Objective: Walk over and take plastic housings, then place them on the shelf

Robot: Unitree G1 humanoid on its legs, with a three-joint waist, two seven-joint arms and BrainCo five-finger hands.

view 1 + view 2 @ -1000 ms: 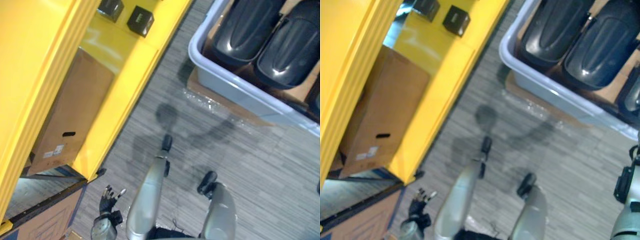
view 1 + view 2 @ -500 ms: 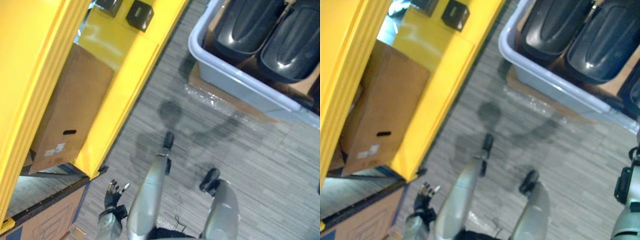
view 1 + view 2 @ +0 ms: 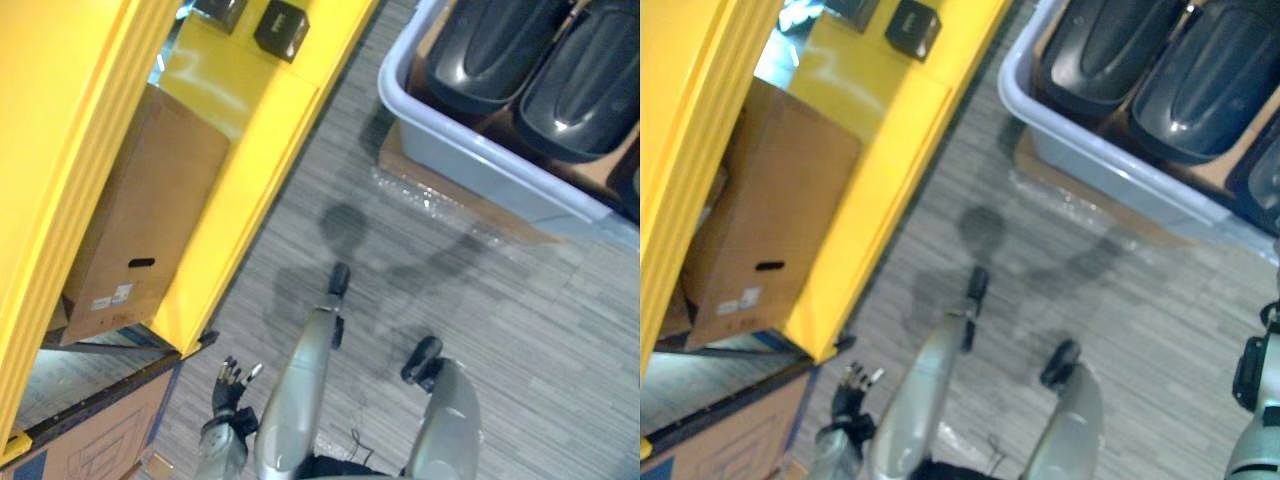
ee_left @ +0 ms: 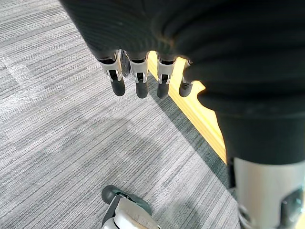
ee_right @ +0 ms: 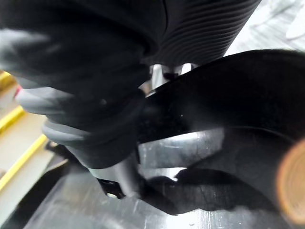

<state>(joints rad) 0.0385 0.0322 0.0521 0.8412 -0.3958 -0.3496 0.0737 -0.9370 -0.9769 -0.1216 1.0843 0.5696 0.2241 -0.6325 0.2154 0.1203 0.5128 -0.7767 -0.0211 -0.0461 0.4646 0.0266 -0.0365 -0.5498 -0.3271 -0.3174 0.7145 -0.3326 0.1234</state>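
Right robot hand (image 5: 116, 174) grips plastic housing (image 5: 224, 95); left robot hand (image 4: 138, 71) hangs relaxed.

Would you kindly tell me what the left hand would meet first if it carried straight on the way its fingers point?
Most likely the grey carpet floor: the straight fingers of the left hand point down at it, with the yellow shelf frame just aside. Depth is uncertain.

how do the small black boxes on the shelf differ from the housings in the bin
The boxes are small and square-edged; the housings are far larger and rounded. The housings shine with highlights; the boxes look duller. The boxes sit on the yellow shelf, the housings lie side by side in the grey bin. Both are black.
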